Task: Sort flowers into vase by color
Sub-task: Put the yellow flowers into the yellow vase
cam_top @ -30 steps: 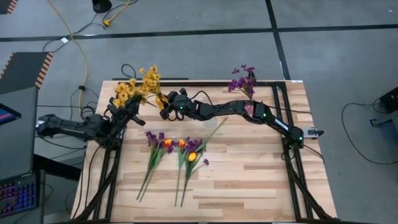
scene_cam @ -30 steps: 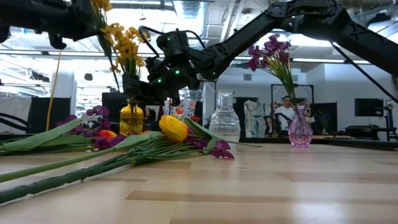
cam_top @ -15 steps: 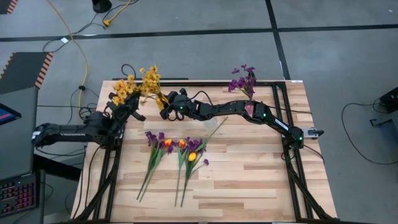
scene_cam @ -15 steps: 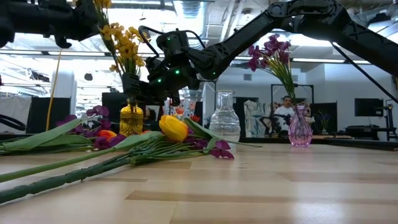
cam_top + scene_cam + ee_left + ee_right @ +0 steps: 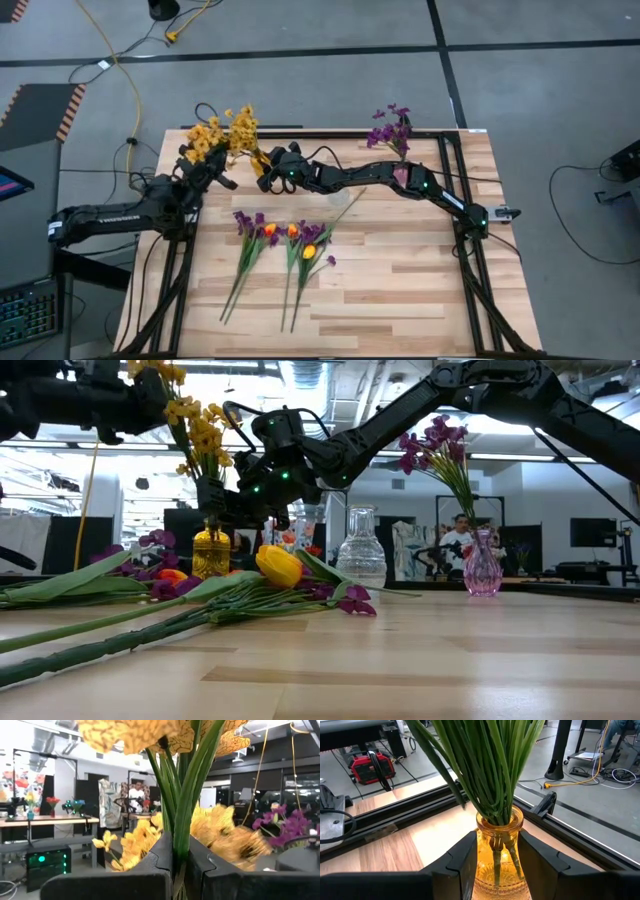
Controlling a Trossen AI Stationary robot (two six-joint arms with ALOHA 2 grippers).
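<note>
At the counter's far left corner, the left end effector point(image 5: 181, 862) grips a yellow stem point(image 5: 184, 815) upright, just beside the yellow vase point(image 5: 498, 847). The right end effector point(image 5: 495, 857) clamps that vase steady.

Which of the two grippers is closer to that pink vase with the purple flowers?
The right gripper, though it is across the table at the yellow vase; the left gripper is farther from the pink vase.

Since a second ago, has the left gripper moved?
Yes. The left gripper, shut on a yellow flower stem, has moved toward the yellow vase at the table's far edge.
</note>
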